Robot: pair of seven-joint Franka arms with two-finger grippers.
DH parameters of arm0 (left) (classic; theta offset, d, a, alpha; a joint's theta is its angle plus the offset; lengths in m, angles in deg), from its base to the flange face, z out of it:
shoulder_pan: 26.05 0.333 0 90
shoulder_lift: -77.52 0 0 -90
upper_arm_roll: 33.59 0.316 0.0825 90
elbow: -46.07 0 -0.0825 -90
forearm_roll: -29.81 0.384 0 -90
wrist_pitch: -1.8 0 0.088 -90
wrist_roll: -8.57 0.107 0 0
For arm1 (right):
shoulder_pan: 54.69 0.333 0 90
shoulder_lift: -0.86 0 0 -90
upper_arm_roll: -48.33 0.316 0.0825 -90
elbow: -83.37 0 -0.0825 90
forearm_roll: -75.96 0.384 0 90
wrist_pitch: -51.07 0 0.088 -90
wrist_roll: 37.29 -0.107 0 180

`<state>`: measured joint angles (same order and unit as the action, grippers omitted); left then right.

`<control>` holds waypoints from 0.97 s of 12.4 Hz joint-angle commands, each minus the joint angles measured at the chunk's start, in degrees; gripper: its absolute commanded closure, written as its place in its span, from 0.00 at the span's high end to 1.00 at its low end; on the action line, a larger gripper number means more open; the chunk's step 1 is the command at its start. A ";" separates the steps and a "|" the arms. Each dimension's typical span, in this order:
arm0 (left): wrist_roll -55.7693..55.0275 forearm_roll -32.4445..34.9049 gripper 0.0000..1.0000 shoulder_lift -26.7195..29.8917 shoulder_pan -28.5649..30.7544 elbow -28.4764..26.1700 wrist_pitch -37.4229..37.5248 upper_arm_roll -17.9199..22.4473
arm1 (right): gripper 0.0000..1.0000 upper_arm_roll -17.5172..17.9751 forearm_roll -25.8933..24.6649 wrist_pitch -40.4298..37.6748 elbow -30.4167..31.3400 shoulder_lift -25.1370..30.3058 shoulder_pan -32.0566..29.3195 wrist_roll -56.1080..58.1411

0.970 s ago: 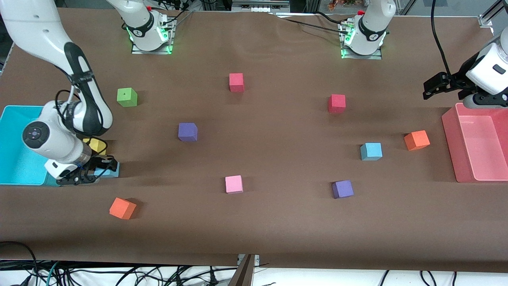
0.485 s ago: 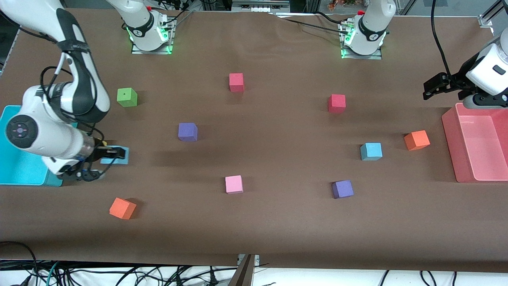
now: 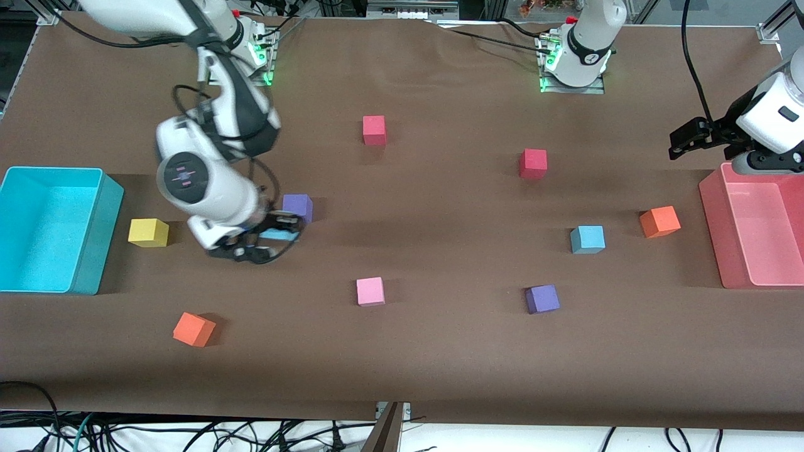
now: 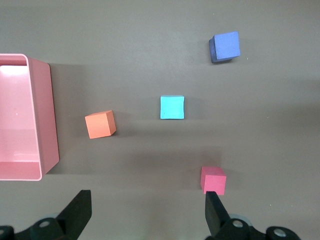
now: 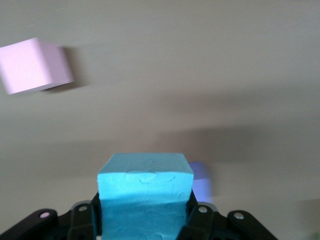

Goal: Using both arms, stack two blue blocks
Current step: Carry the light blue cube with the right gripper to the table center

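Note:
My right gripper is shut on one blue block, held in the air over the table just beside a purple cube. In the right wrist view this blue block fills the space between the jaws. The second blue block rests on the table toward the left arm's end, next to an orange cube. My left gripper waits open and empty in the air beside the pink bin. The left wrist view shows that resting blue block some way off from the left gripper.
A cyan bin and a yellow cube lie at the right arm's end. Red cubes, a pink cube, a second purple cube and an orange cube are scattered about.
My right arm has lifted the blue block from beside the cyan bin and swung it toward the table's middle, uncovering the yellow cube. The left arm has stayed still.

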<state>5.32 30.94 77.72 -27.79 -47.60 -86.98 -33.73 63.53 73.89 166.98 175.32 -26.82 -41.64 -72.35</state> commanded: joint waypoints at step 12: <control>-0.09 1.50 1.00 -2.57 -0.20 -1.16 -1.75 -0.13 | 1.00 -0.26 -8.74 18.57 -0.98 -14.77 15.34 -9.14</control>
<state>5.32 30.94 76.25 -27.79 -47.98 -88.32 -33.72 63.48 66.08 185.66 175.39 -41.30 -26.80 -79.92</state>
